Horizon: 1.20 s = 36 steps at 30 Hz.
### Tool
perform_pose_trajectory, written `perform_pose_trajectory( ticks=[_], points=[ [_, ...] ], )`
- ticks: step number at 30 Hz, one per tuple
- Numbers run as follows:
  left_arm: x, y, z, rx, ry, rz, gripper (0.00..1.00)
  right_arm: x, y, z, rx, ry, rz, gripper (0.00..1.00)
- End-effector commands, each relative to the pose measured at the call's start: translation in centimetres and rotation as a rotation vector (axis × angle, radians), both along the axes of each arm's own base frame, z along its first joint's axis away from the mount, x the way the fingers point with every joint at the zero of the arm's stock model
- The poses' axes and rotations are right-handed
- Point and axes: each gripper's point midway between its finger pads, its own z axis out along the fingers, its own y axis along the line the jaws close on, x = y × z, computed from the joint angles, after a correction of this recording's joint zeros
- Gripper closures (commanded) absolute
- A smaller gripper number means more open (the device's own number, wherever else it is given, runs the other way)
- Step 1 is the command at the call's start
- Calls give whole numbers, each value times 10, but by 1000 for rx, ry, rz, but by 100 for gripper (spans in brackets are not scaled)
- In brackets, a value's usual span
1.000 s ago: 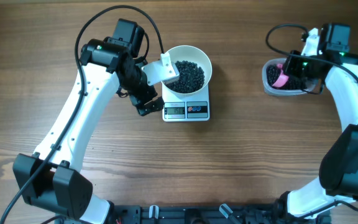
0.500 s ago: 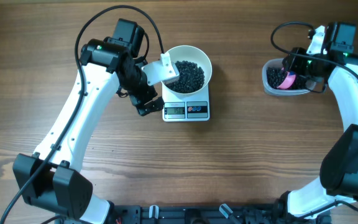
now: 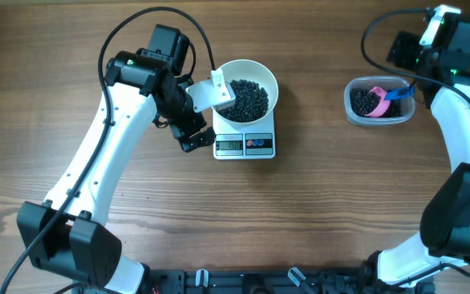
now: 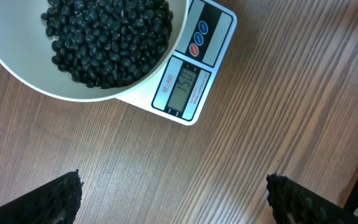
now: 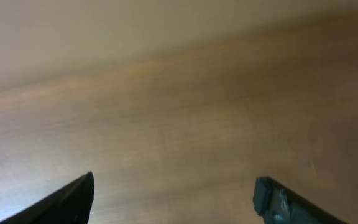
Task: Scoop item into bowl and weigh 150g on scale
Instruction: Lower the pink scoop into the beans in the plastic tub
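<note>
Evidently the weighing is near its end: the bowl point(image 3: 273, 88) of black beans point(image 3: 247, 98) sits on the scale point(image 3: 245, 145) by the middle of the desk's point(image 3: 317, 204) far edge, so its load registers. The left fingers point(image 4: 55, 205) hang beside it, spread wide and empty. The right fingers point(image 5: 73, 205) are apart too, gripping nothing. The pink scoop point(image 3: 374, 104) lies in the tub point(image 3: 353, 114) toward the far right corner. The display point(image 4: 188, 87) seems to show the target, though I can't read it surely.
</note>
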Motion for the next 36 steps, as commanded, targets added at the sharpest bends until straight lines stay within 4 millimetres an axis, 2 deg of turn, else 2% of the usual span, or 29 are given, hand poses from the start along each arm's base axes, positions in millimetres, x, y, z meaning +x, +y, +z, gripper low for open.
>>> perform_pose_trajectory(
  ticks=[1,3,5,8,9,11,14,19,21,28,33,34,36],
  points=[
    [0,0,-6,4,12,-11,0,18,33,26,161,-132,134,17],
    [0,0,-6,4,12,-11,0,12,66,26,391,-114,219,30],
    [0,0,-6,4,12,-11,0,-7,93,11,578,7,271,41],
    [0,0,-6,4,12,-11,0,-42,106,-24,675,222,237,54],
    [0,0,-6,4,12,-11,0,-52,106,-33,687,274,214,60],
    [0,0,-6,4,12,-11,0,-70,100,-52,674,381,130,64],
    [0,0,-6,4,12,-11,0,-84,76,-71,564,456,-10,64],
    [0,0,-6,4,12,-11,0,-76,45,-72,434,409,-115,59],
    [0,0,-6,4,12,-11,0,-71,44,-69,435,386,-112,55],
    [0,0,-6,4,12,-11,0,-47,92,-38,671,273,102,46],
    [0,0,-6,4,12,-11,0,-41,105,-31,687,248,142,29],
    [0,0,-6,4,12,-11,0,-42,109,-30,697,250,160,29],
    [0,0,-6,4,12,-11,0,-46,112,-32,712,270,166,44]
  ],
)
